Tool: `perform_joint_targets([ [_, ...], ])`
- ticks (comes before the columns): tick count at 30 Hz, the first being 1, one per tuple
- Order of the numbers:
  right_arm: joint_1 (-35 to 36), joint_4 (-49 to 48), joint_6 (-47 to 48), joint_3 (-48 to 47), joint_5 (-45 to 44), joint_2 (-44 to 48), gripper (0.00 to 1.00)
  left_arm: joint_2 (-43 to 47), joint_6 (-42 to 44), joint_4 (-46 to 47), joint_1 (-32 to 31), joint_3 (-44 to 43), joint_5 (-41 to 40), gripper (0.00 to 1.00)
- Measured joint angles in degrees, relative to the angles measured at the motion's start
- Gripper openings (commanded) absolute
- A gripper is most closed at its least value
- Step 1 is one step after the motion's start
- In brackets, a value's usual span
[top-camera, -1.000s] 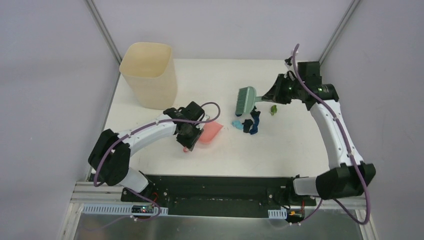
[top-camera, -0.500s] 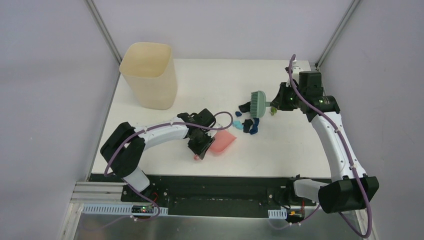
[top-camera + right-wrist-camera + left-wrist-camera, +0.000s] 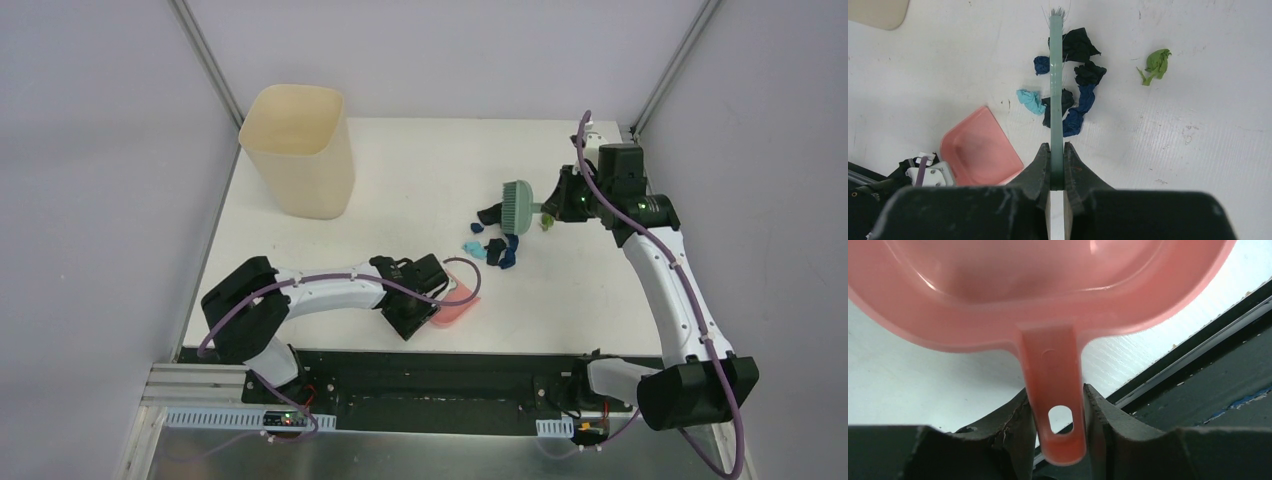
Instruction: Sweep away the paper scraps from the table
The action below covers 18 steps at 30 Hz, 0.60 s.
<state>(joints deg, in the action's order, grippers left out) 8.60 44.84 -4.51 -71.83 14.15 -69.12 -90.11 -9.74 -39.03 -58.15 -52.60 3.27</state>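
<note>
Left gripper (image 3: 1058,412): we find it clenched on the handle of the dustpan (image 3: 455,300).
Dustpan, change: within the last second it has travelled from mid-table, not far from the bin (image 3: 298,150), down toward the near edge of the table (image 3: 420,160). It now sits just short of the black front strip, with its mouth turned roughly toward the pile.
Right gripper (image 3: 1056,162): closed tight on the handle of the brush (image 3: 1056,75).
Brush, change: it shifted a little to the right over the far side of the pile, then held almost steady for the last half second. The bristles do not touch the table.
Paper scraps (image 3: 1075,95): a loose cluster of blue and black wads mid-table, lying under the brush and short of the dustpan; none are in the pan.
Green scrap (image 3: 1155,64): apart from the cluster, beside the brush handle.
Meaning for the task, as we judge it: both tools are staged around the pile, and the sweep itself is not yet made.
</note>
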Motion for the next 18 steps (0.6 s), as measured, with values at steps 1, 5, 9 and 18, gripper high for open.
perform_joint_targets([
  [1, 0.0, -0.1, 0.0, 0.3, 0.0, 0.2, 0.0, -0.2, -0.2, -0.2, -0.9, 0.1, -0.8, 0.38],
  [5, 0.0, -0.2, 0.4, 1.5, 0.0, 1.6, 0.0, -0.2, -1.4, -0.4, -1.7, 0.4, -3.1, 0.37],
  [9, 0.0, -0.2, 2.1, 1.6, 0.0, 2.5, 0.0, 0.1, -1.8, -0.4, -1.8, 0.8, -5.0, 0.27],
  [18, 0.2, 6.8, 12.8, -6.3, 0.3, -0.7, 0.0, 3.3, -1.2, -1.6, -1.8, 0.2, -6.2, 0.1],
])
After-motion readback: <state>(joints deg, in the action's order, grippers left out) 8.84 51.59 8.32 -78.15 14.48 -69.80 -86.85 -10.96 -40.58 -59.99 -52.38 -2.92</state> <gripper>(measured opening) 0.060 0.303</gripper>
